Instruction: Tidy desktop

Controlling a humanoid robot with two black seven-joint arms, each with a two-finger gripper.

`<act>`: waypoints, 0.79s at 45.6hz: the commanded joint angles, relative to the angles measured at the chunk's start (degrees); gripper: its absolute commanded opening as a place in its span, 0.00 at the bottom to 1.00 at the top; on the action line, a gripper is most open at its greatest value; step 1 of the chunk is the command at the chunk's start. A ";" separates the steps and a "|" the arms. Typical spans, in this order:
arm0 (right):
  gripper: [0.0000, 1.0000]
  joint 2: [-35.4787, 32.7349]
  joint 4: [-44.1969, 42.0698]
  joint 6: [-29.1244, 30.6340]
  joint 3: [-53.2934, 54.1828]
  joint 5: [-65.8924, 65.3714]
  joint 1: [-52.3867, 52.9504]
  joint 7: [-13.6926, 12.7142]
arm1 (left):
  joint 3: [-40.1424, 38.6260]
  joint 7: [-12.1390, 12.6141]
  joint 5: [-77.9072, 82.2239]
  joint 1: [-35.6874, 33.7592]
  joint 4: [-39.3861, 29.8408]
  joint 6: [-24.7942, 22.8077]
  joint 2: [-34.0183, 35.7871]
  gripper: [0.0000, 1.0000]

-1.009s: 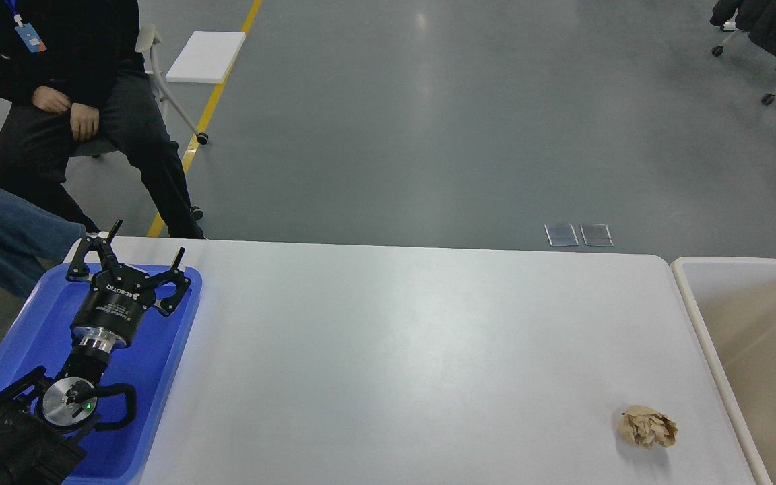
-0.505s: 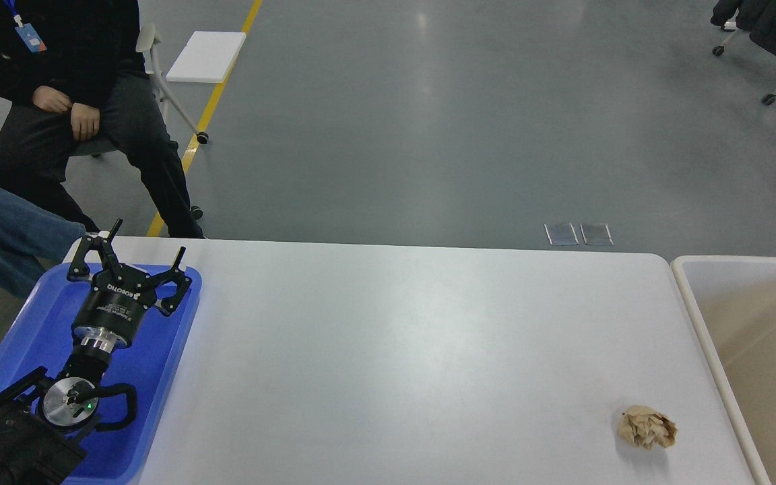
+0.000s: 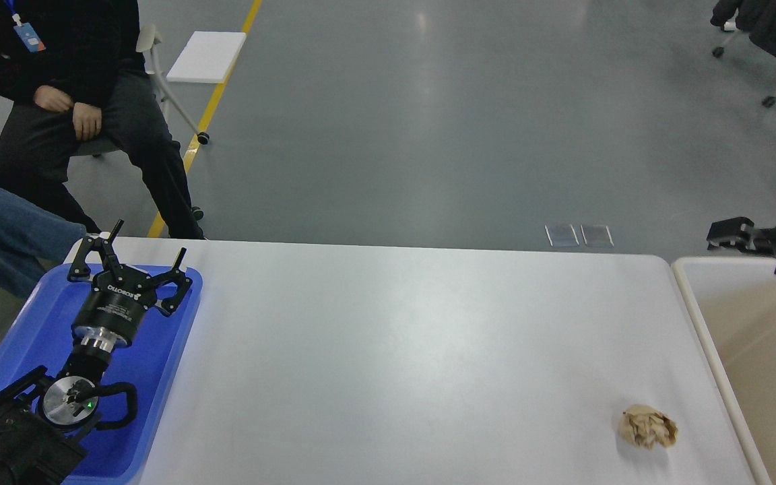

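The white desktop (image 3: 395, 350) fills the lower middle of the head view. A crumpled brown paper ball (image 3: 647, 427) lies on it near the front right corner. My left gripper (image 3: 149, 238) is open and empty, hovering over the far end of the blue tray (image 3: 31, 323) at the left. My right gripper (image 3: 728, 233) comes in from the right edge, above the far left corner of the beige bin (image 3: 694, 296). It is seen side-on and dark, far behind the paper ball, and its fingers cannot be told apart.
The bin stands against the desktop's right edge. Two people sit beyond the far left corner, one in black (image 3: 71, 101), and a chair with a white board (image 3: 205, 56) stands beside them. Grey floor lies beyond the table.
My right arm has come into view from the right edge and moved left over the bin's far corner. The left arm and the paper ball have not moved.
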 commanded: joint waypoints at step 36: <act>1.00 17.84 28.16 27.94 -10.76 0.40 40.76 0.00 | 0.00 0.08 0.00 -0.03 0.00 0.00 0.00 0.99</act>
